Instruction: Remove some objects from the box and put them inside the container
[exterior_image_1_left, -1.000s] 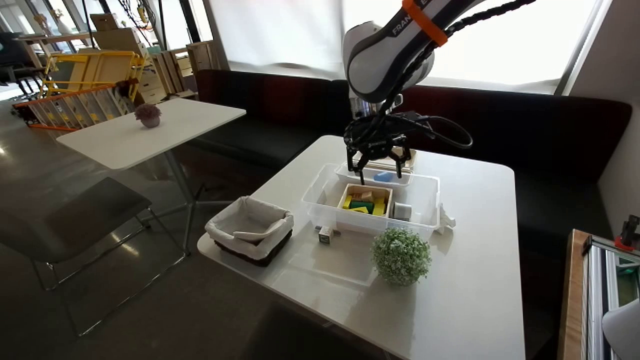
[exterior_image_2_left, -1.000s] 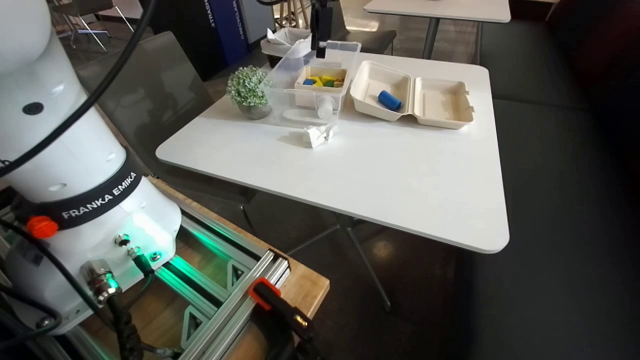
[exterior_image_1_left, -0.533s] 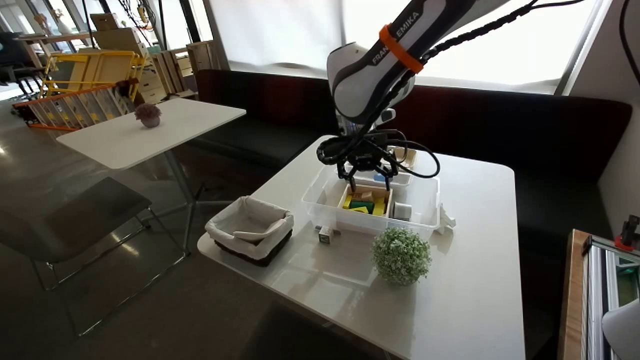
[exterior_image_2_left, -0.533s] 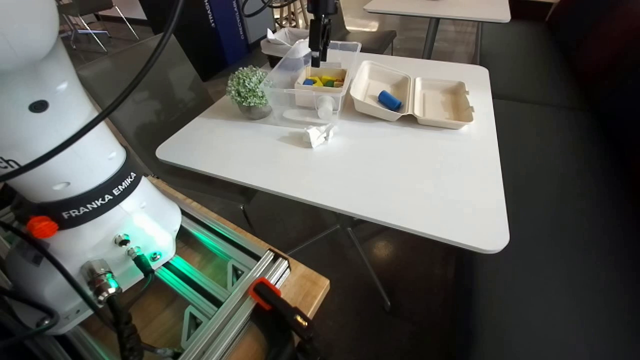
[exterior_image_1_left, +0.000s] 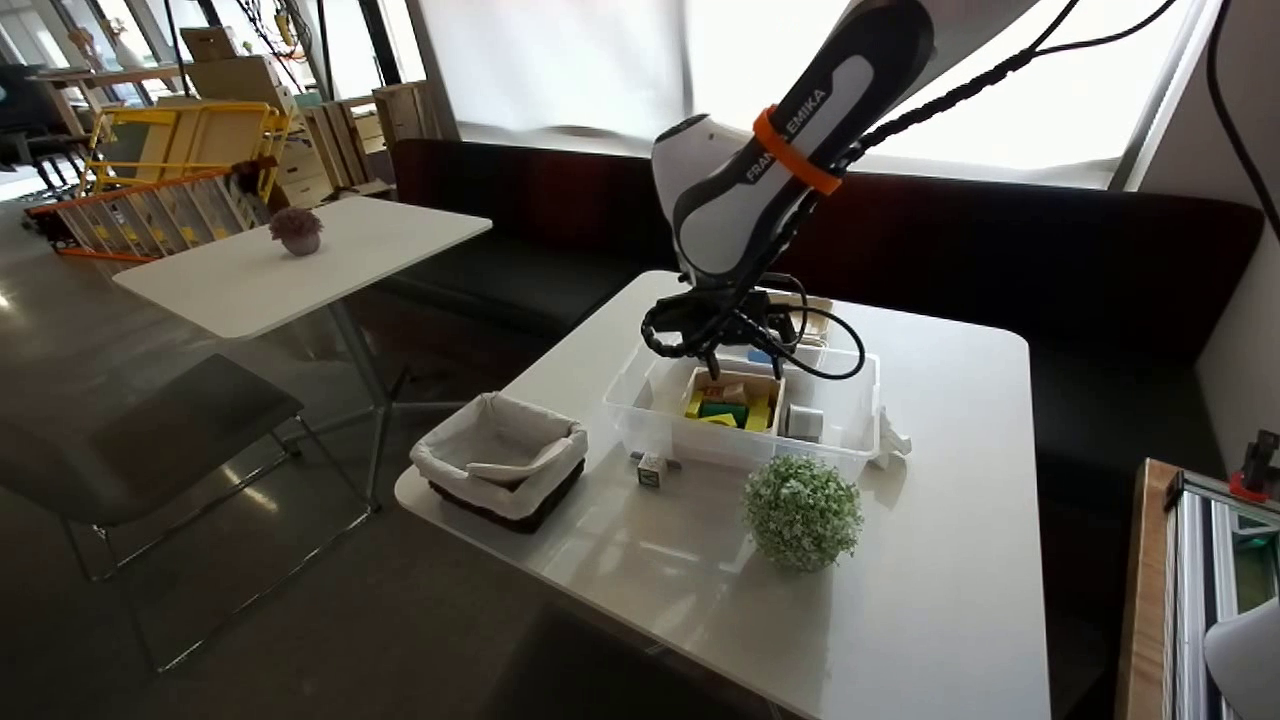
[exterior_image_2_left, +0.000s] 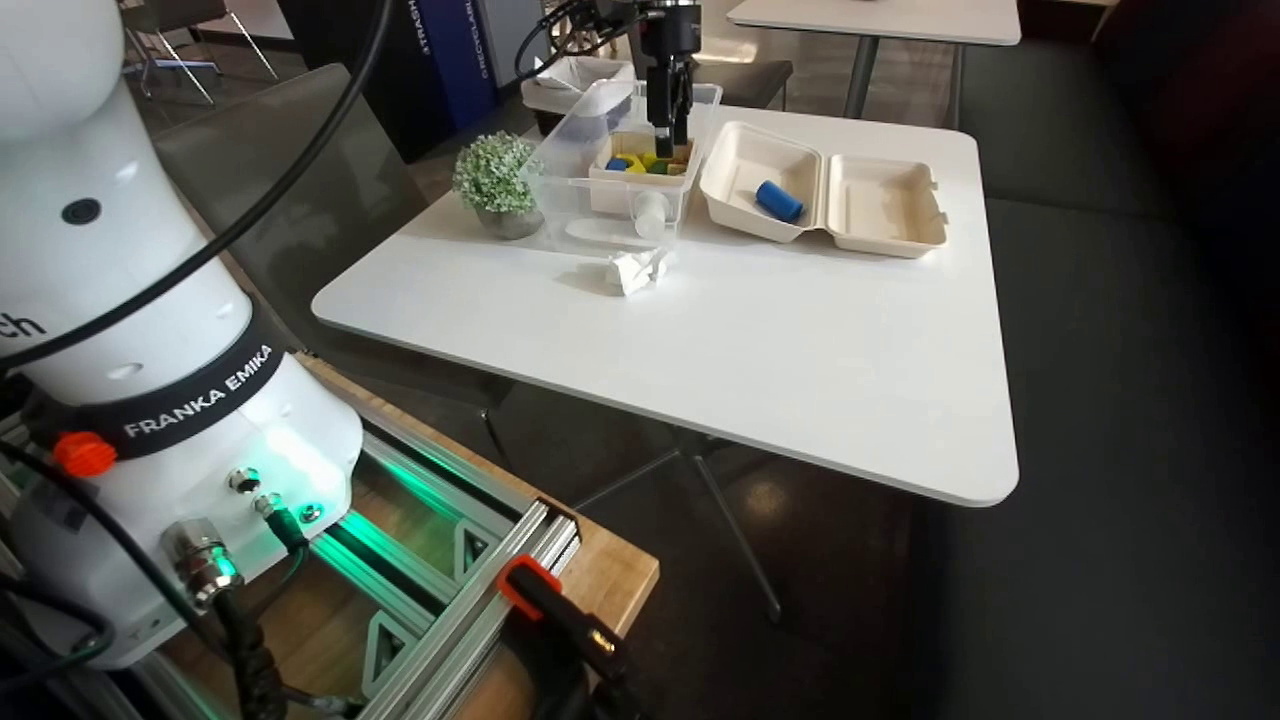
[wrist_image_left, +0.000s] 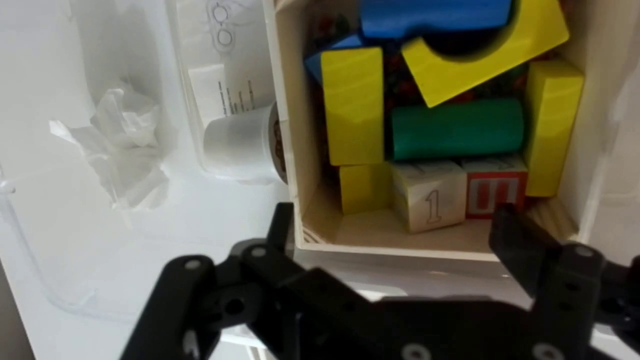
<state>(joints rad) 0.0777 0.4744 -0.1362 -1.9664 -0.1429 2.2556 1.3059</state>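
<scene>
Your jaws are spread nr. the wooden box (wrist_image_left: 372, 232). In it, green cylinder (wrist_image_left: 457, 129) lies btwn yellow blocks (wrist_image_left: 354, 107).

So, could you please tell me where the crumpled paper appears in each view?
In the wrist view: the crumpled paper is at the left, left of the wooden box.
In an exterior view: the crumpled paper is right of centre, right of the wooden box.
In an exterior view: the crumpled paper is just above centre, below the wooden box.
Shared landmark: the wooden box.
</scene>
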